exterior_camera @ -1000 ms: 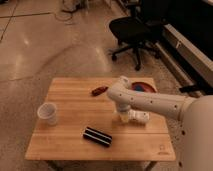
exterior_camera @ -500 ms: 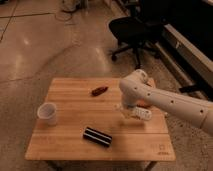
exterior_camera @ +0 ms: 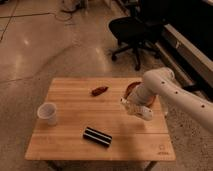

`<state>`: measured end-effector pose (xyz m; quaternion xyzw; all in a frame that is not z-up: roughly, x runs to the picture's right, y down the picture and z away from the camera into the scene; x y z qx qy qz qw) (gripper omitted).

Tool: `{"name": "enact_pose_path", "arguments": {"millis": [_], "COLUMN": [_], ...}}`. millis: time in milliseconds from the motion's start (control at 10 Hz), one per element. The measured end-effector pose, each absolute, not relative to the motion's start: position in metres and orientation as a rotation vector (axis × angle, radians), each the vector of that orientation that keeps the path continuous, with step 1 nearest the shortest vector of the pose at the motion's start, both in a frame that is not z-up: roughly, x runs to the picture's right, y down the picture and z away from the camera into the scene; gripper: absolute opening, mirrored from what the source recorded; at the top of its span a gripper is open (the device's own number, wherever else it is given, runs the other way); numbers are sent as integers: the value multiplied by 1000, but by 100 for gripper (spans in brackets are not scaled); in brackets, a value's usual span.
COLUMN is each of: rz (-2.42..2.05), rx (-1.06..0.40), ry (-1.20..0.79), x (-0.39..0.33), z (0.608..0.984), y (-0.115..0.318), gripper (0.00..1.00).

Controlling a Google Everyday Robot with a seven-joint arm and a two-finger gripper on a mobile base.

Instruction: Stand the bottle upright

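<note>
The small white bottle (exterior_camera: 143,111) hangs tilted over the right part of the wooden table (exterior_camera: 75,150), just in front of a red plate. My gripper (exterior_camera: 127,104) is at the end of the white arm (exterior_camera: 165,87) that reaches in from the right. It hangs well above the table, right at the bottle's left end. It holds the bottle.
A translucent white cup (exterior_camera: 47,113) stands at the table's left. A black bar with white stripes (exterior_camera: 97,137) lies near the front middle. A small red-brown object (exterior_camera: 99,90) lies near the back. A red plate (exterior_camera: 134,88) sits partly behind the arm. A black office chair (exterior_camera: 132,30) stands beyond the table.
The arm has swung up and to the right, and its elbow now stands higher. The gripper has risen, and the bottle has moved up with it.
</note>
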<state>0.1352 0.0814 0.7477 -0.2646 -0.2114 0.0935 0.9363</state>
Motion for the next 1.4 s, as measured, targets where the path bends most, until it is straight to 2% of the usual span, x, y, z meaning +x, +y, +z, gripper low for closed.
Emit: {"name": "enact_pose_path", "arguments": {"millis": [500,800,1400], "rz": [275,345,478], "rx": [-607,-668,-696], "ry": [-619,-727,-868], "x": [148,147,154], "z": [743,750,763], "y": [90,94,91], "gripper": [0,0,0]}}
